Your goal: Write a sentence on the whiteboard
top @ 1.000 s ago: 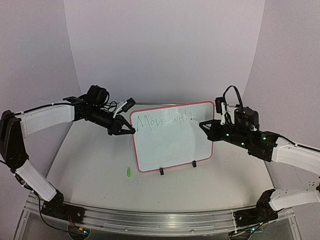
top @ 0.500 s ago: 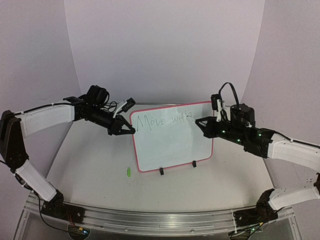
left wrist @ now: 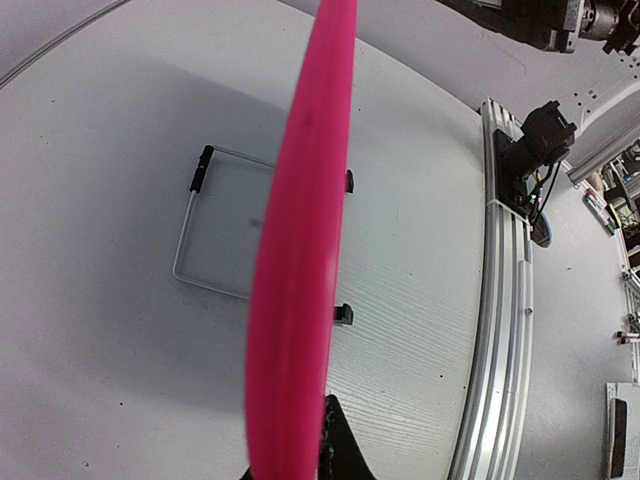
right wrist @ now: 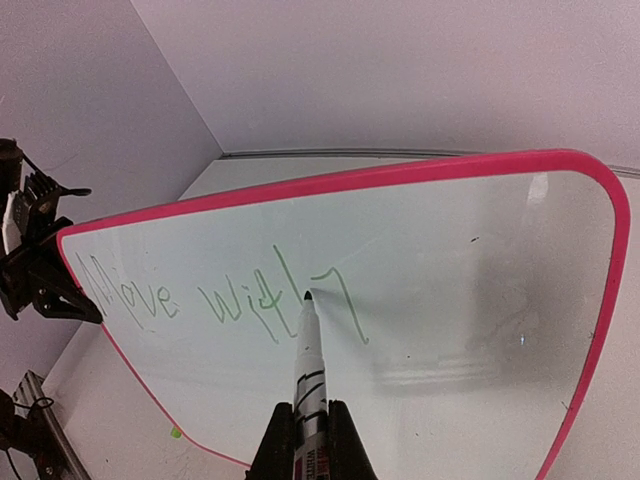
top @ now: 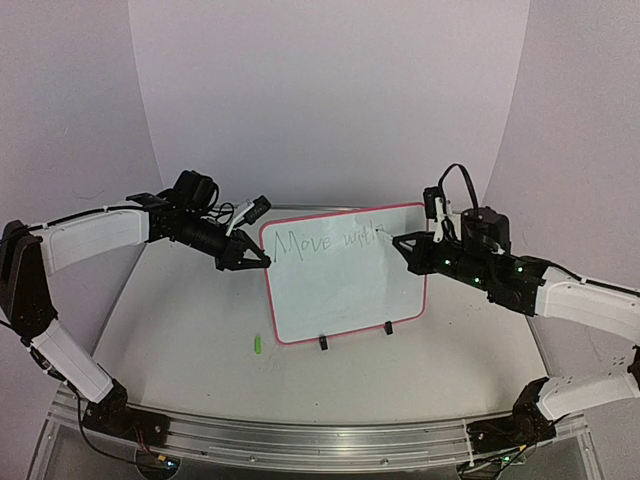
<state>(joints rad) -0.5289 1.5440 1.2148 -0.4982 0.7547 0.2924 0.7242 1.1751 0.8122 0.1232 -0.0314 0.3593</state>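
Whiteboard [top: 345, 290] with a pink-red frame stands on the counter [top: 180, 330] between the two sets of jaws, held up by a wire stand [left wrist: 215, 225] behind it and two small black clip feet [top: 323, 343] at its lower edge. The left jaws are clamped on the board's left edge, close to its top corner. In the left wrist view the frame runs as a blurred pink band straight out ahead of them, with one black fingertip [left wrist: 336, 445] showing just to its right. The right jaws are clamped around the barrel of a marker [right wrist: 309, 370], which points out ahead of them at the upper right part of the board. The sentence [right wrist: 232, 303] begins just beside the left jaws and runs along the top of the board toward the right jaws, in thin, slanted green letters that read "Move with". The marker's dark tip lies at the end of that writing, between the upright and the hooked stroke of the last letter. I cannot tell whether it actually touches the white surface. A small green object [top: 256, 344] lies on the counter below the left jaws, near the board's lower left corner but apart from it.
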